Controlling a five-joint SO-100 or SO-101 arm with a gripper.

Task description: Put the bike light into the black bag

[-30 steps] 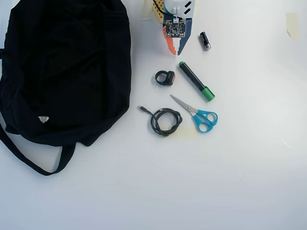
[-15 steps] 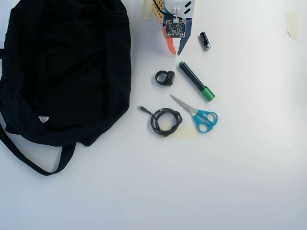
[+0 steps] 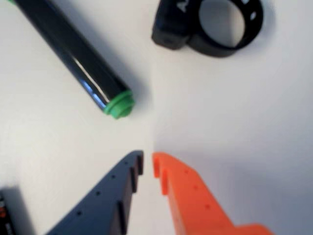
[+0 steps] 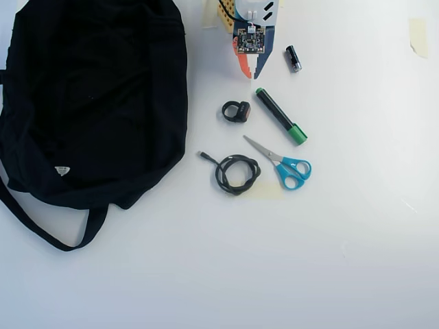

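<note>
The bike light [image 4: 236, 111], a small black block with a rubber ring, lies on the white table just right of the black bag [image 4: 89, 96]. The big floppy bag fills the overhead view's upper left, its strap trailing toward the bottom left. My gripper [image 4: 251, 73] hovers above the light in the overhead view, fingertips pointing at it, a short gap away. In the wrist view the blue and orange fingertips of my gripper [image 3: 147, 163] are nearly touching with nothing between them, and the bike light [image 3: 210, 24] lies ahead near the top edge.
A black marker [image 4: 280, 115] with a green cap lies right of the light, and its end shows in the wrist view [image 3: 73, 54]. A small black battery [image 4: 293, 58] sits beside my gripper. Blue scissors [image 4: 285, 164] and a coiled black cable [image 4: 233, 171] lie below.
</note>
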